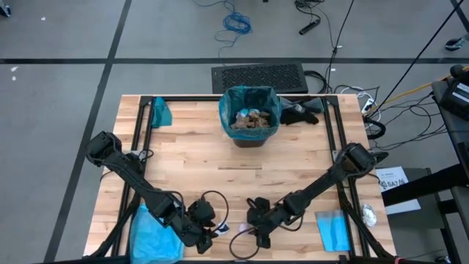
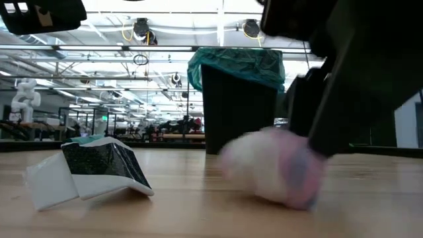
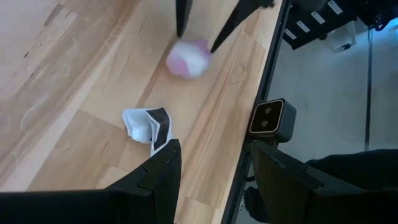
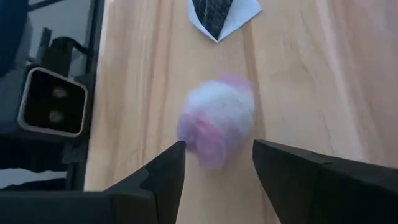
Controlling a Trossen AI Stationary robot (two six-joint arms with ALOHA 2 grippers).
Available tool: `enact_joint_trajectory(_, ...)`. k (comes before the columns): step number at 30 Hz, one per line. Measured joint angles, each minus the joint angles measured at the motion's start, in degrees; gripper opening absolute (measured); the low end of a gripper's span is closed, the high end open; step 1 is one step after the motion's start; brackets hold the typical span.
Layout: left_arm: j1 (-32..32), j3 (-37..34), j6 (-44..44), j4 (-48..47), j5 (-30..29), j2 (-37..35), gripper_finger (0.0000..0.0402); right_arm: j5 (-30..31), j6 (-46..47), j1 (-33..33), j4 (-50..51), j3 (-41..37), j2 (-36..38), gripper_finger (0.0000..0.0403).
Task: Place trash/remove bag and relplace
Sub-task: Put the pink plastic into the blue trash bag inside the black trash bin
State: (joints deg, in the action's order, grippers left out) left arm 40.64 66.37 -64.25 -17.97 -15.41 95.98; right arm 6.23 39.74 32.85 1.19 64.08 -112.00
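- High view: a wooden surface (image 1: 220,158) holds a black bin (image 1: 250,117) at its far middle, lined with the teal bag (image 1: 227,110) and holding brown and pale trash (image 1: 249,119). The left end effector (image 1: 209,227) and the right end effector (image 1: 256,233) sit close together at the near edge. A blue bag (image 1: 150,238) lies near left, and a blue sheet (image 1: 333,229) near right.
- Low view: a blurred pink and white scrap (image 2: 274,172) lies on the surface, with the bin behind it. A black and white wrapper (image 2: 86,173) lies to the left.
- Left wrist view: the left end effector (image 3: 214,165) hangs open and empty over the near edge, the wrapper (image 3: 146,124) just beyond one finger.
- Right wrist view: the right end effector (image 4: 217,165) is open, its fingers (image 4: 165,171) on either side of the scrap (image 4: 216,121); no grip on it shows.
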Motion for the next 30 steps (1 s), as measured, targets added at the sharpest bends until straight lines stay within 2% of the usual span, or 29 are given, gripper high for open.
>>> enact_joint_trajectory(4,0.04,0.00,-0.03,0.04,-0.04,0.00,0.0189,-0.03,1.65,-0.84,-2.30,0.06,-2.27,0.0166)
enact_joint_trajectory(10,0.04,0.00,-0.14,0.31,-0.08,0.00,0.0189,-0.39,1.10,-1.32,-3.08,0.08,-1.14,0.0088)
enact_joint_trajectory(14,0.11,0.00,-0.13,0.35,-0.09,0.00,0.0189,-5.77,-4.66,-0.95,-4.73,0.08,1.84,0.0072)
enact_joint_trajectory(17,0.15,0.00,-0.05,0.32,-0.08,0.00,0.0189,-6.60,-8.60,-0.84,-6.10,0.08,3.93,0.0098)
enact_joint_trajectory(25,0.37,-0.01,-0.04,0.34,-0.08,0.00,0.0189,-6.30,-11.34,-5.07,-9.83,0.07,2.42,0.0212)
enact_joint_trajectory(30,0.39,-0.02,-0.42,0.29,-0.08,-0.02,0.0189,-7.93,-10.32,-7.30,-10.84,0.04,0.58,0.0247)
